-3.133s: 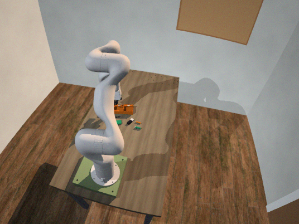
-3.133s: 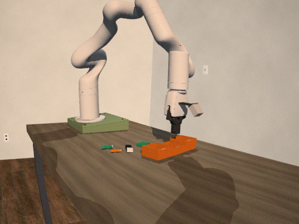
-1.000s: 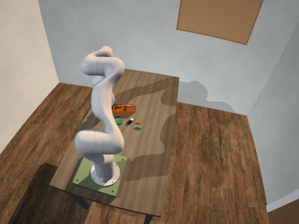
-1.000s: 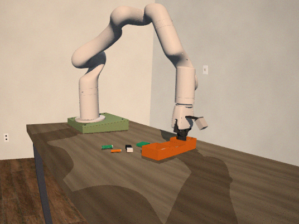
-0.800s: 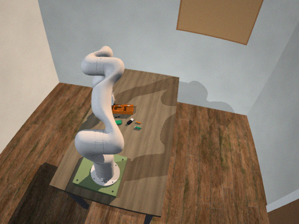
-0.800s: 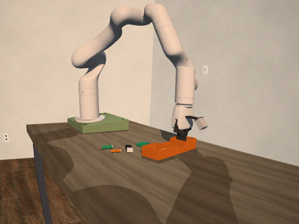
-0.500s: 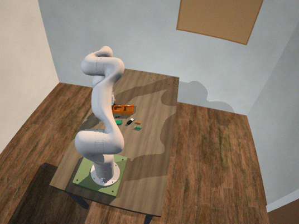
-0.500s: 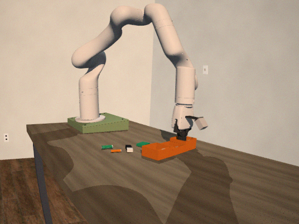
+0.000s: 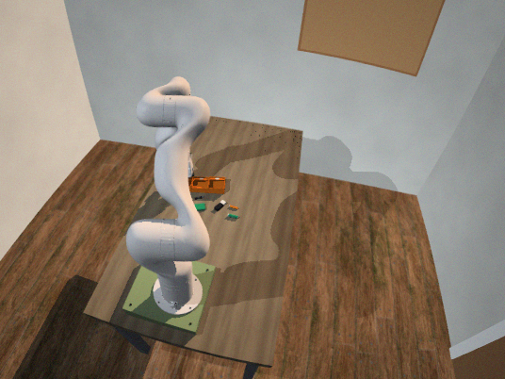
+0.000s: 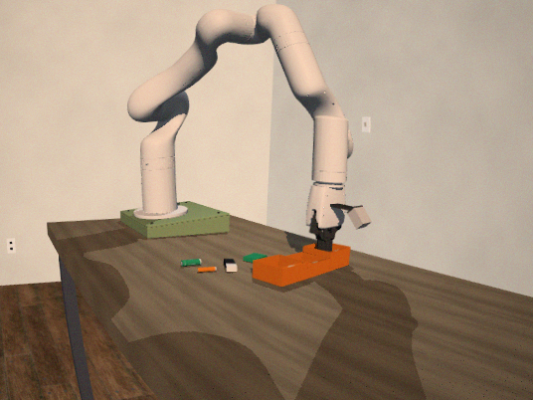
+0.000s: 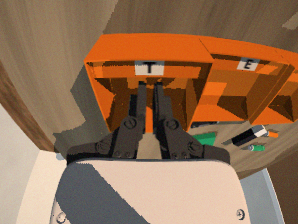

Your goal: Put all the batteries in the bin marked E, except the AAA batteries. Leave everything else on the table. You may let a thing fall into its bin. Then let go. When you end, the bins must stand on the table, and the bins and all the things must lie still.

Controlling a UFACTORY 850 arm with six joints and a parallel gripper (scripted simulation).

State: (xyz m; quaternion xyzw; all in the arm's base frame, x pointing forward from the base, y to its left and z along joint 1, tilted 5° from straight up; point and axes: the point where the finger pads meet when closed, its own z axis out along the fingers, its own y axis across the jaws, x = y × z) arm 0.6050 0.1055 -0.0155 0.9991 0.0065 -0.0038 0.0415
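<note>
The orange bin [image 9: 214, 185] [image 10: 288, 271] [image 11: 143, 46] lies on the table, split into compartments with small white labels that read T and E. My gripper [image 10: 324, 245] [image 11: 149, 92] hangs with its fingertips dipped into the bin's end compartment. Its fingers stand nearly together, and I see nothing between them. On the table beside the bin lie a green battery [image 9: 232, 216] [image 10: 191, 262], a thin orange battery [image 9: 234, 206] [image 10: 207, 269], a black and white block [image 9: 219, 205] [image 10: 230, 265] and a flat green piece [image 9: 201, 206] [image 10: 255, 257] [image 11: 205, 139].
A tiny dark thing [image 9: 198, 197] lies close to the bin's side. The arm's green base plate [image 10: 199, 224] stands at one end of the wooden table [image 10: 348, 338]. The arm hides the gripper in the top view.
</note>
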